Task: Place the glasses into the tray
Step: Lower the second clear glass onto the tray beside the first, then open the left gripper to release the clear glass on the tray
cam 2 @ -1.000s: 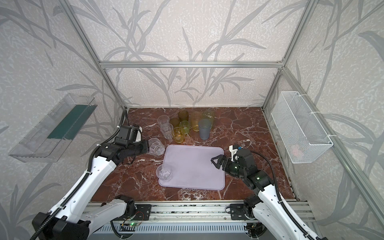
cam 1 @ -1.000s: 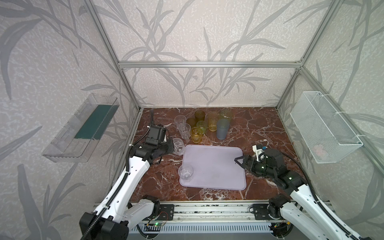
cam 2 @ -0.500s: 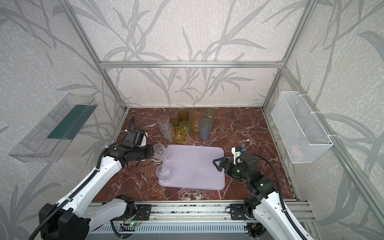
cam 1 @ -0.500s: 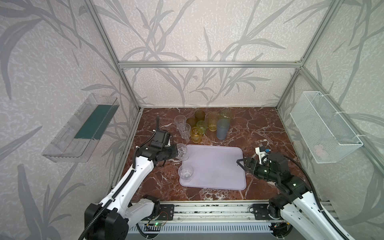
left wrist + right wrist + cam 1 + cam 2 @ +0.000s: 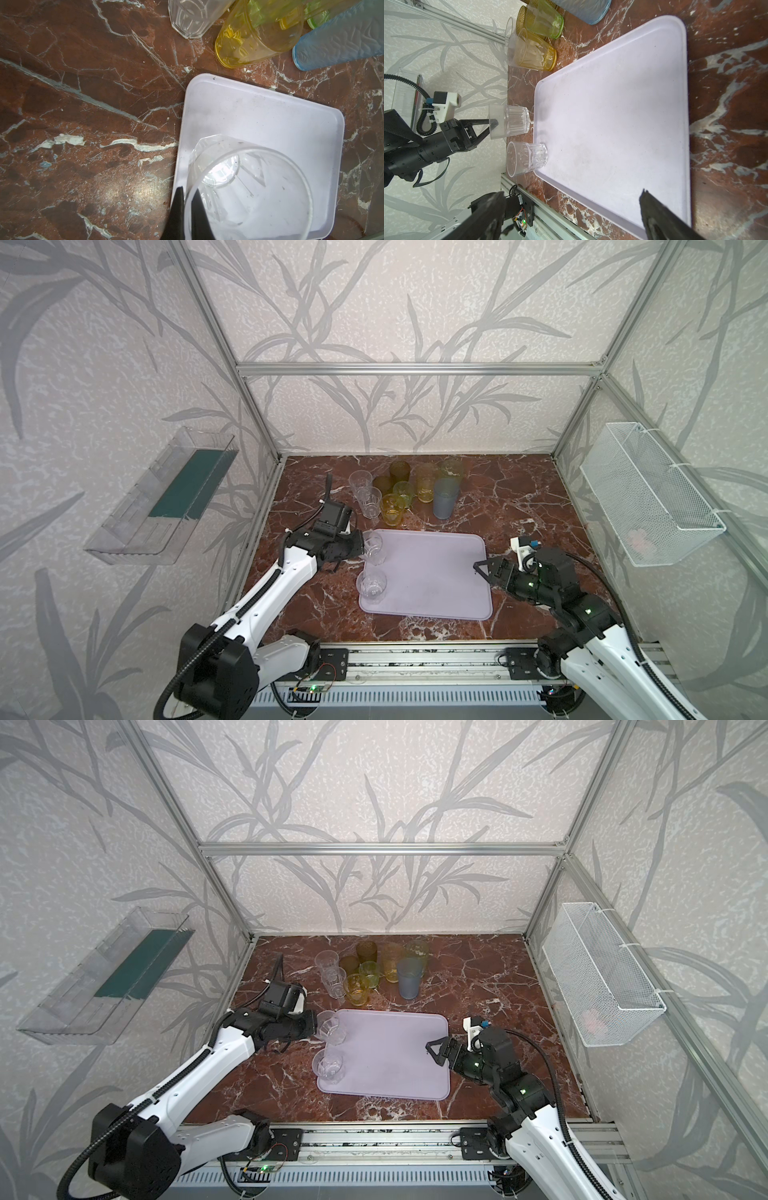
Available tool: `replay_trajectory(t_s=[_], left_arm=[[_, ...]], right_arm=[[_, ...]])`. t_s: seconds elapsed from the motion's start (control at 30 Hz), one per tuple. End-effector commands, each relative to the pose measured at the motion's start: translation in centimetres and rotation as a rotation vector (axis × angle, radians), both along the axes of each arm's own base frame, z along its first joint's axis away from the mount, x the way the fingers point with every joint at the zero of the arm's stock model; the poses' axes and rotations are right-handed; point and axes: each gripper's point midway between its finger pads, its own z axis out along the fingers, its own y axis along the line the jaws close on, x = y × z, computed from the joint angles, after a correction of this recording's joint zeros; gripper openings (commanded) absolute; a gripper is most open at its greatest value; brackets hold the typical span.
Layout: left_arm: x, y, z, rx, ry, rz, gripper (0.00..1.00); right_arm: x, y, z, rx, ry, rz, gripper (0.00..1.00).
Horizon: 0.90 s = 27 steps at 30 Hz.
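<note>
Lowering the clear glass (image 5: 247,187) upright onto the tray (image 5: 259,116) seemed wise; left claw (image 5: 188,192) pinched its rim (right claw (image 5: 572,195) gaped empty).

**Left jaws pinched, right jaws spread**

The left arm (image 5: 270,593) reached forward and inward. The left gripper (image 5: 365,548) had its jaws closed on the rim wall of a clear glass (image 5: 375,547), apparently with one finger inside. The right arm (image 5: 590,614) stretched inward, elbow bent. The right gripper (image 5: 482,566) held its jaws wide apart and empty.
</note>
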Motion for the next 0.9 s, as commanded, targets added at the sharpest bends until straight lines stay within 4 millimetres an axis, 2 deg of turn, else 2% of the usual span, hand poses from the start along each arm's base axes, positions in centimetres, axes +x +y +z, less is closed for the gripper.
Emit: replay_trajectory(t_s=[0.0,0.87], left_arm=[[0.3,-0.7,-0.1,-0.005,-0.010,-0.009,0.00],[-0.8,-0.8,-2.3,0.101,0.059,-0.054,0.00]], right_arm=[[-0.3,-0.4,-0.5,-0.013,0.014,-0.014,0.99],[-0.7,-1.0,-1.1,-0.034,0.033,-0.031,0.99]])
